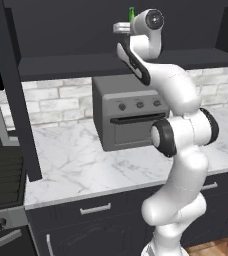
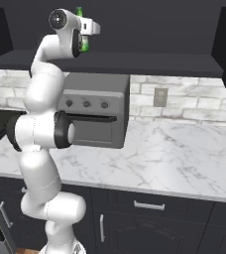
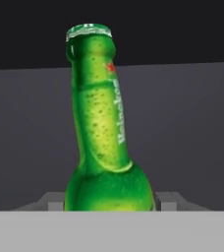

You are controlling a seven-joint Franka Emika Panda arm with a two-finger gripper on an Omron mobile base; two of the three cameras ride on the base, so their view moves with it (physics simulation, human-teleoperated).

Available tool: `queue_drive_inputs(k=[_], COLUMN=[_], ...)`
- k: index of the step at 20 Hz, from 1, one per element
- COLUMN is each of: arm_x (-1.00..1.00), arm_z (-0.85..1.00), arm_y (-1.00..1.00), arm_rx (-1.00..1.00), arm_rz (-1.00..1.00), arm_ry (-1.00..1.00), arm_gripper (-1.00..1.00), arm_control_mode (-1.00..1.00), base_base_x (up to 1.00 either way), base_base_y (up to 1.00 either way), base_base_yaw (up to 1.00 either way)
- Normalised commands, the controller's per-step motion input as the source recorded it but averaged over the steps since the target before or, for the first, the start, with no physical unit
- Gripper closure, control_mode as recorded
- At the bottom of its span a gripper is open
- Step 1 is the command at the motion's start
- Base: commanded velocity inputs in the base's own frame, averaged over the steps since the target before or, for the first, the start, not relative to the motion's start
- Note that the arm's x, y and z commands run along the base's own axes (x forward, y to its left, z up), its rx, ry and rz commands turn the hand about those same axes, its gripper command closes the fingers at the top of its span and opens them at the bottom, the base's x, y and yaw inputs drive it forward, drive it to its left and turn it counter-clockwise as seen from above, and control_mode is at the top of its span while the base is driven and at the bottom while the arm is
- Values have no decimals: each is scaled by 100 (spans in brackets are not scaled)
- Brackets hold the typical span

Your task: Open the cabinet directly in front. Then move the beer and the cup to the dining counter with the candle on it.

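From the left base view, the arm reaches up high into the open dark cabinet [image 1: 76,30], and the pincer [image 1: 122,27] sits up there at the shelf level. Just past the pincer, a sliver of the green beer [image 1: 131,13] pokes up above the wrist. Well below the pincer stands a grey toaster oven [image 1: 128,112] on the marble counter [image 1: 86,165], with a white brick wall behind it. Far down and off to the side of the pincer is a black stove [image 1: 3,175].

From the right base view, the pincer [image 2: 91,29] points into the same cabinet [image 2: 149,30], and the beer [image 2: 85,45] shows green right against it, its top above the hand and its body just under. The toaster oven [image 2: 92,111] is straight below the pincer, and a wall outlet [image 2: 159,97] is lower and away to the side.

From the hand view, the beer [image 3: 101,133] stands right up against the pincer, its bulging shoulder between the two finger tips [image 3: 52,201] at the bottom, neck leaning a little, pale lettering down its side. The fingers look to be closed around the bottle, one on each flank, with the dark cabinet back wall [image 3: 192,128] behind
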Motion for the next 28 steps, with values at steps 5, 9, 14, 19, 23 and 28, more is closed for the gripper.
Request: queue_drive_inputs(k=[5, 9, 14, 19, 23, 28], arm_x=[-100, -100, -100, -100, -100, -100], arm_z=[-44, -23, -9, 0, 0, -45], arm_y=[0, 0, 0, -1, -7, 0], arm_rx=[0, 0, 2, 7, 11, 2], arm_rz=[0, 0, 0, 0, -2, -1], arm_ry=[0, -6, -8, -9, -1, 0], arm_gripper=[100, 100, 100, 100, 100, 100], arm_control_mode=[-100, -100, -100, -100, -100, -100], base_base_x=[0, 0, 0, 0, 0, 0], base_base_y=[0, 0, 0, 0, 0, 0], base_base_yaw=[0, 0, 0, 0, 0, 0])
